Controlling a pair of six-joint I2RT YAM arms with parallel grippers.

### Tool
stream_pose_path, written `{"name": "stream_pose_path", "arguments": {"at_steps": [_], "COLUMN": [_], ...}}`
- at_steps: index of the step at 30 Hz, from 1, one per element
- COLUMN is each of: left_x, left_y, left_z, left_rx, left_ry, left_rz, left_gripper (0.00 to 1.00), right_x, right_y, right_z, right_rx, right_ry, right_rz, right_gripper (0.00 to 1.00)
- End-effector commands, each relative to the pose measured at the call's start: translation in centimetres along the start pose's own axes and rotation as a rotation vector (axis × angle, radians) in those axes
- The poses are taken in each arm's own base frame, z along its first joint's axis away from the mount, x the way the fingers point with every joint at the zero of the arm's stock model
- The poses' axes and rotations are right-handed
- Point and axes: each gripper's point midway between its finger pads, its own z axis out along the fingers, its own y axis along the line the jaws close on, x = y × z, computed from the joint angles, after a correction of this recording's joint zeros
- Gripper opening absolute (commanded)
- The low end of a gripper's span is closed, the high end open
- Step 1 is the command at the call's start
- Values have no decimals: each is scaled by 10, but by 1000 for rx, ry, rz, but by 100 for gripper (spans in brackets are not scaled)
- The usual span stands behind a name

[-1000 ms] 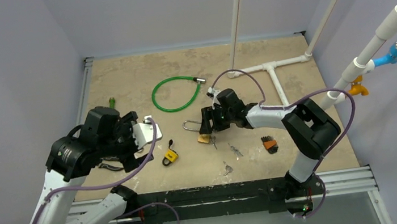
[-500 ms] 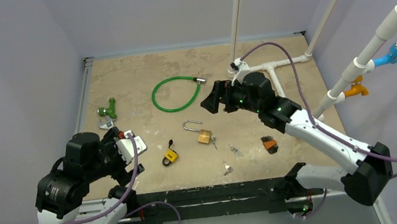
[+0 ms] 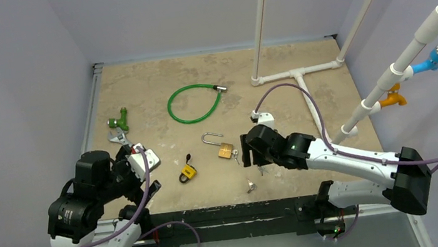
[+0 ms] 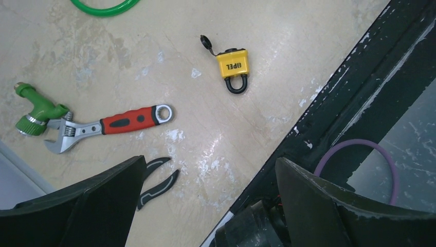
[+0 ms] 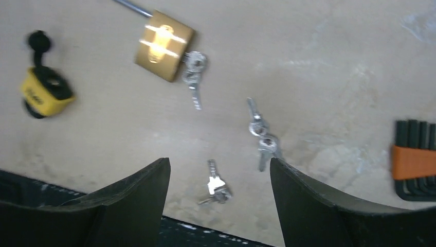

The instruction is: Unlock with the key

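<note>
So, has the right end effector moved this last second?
Yes: the right end effector moved from beyond the brass padlock to its right, nearer the front edge.

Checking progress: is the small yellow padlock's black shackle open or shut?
Shut: both legs of the black shackle sit inside the yellow padlock.

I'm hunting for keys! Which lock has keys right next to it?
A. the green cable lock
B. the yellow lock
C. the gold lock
C: in the right wrist view, a small bunch of keys lies right against the edge of the gold lock.
</note>
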Motion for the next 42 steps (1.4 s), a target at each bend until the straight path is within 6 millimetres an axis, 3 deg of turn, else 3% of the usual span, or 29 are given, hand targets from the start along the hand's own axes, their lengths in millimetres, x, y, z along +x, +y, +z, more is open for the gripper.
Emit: {"name": "stream_pose_path", "arguments": {"at_steps": [1,7,13,26,33,40,41,42], "left_x": [-19,-28,-34,-41,-46,-49,-49,-49], "left_y": [-5,-7,-6,-7,-7,-8,-8,-8], "left_z": [2,3,0,-3,-6,-9,-9,-10], "left_rx": [62,114,135,160,164,163,164,164], "left_ry": [-48,-41,-31,-35,-48,-60,-61,-63], "left_rz": [-35,-52,-52,-59,-53,-43,-42,-41], "left_gripper": [96,89,88,83,81,80,80,80], "right_x": [16,35,37,49,52,60,51,61], "right_y": [-47,-57,-58,-60,-61,-67,-81,-69], "right_z": [4,23,41,66,71,74,78,75], "right_rx": [174,186,193,214,251,272,309,274], "right_ry": [-39,-25,-46,-26,1,17,11,23], "right_rz": [68,66,31,-13,-24,-29,21,-19], "right_gripper": [70,69,58,53,39,15,12,9]}}
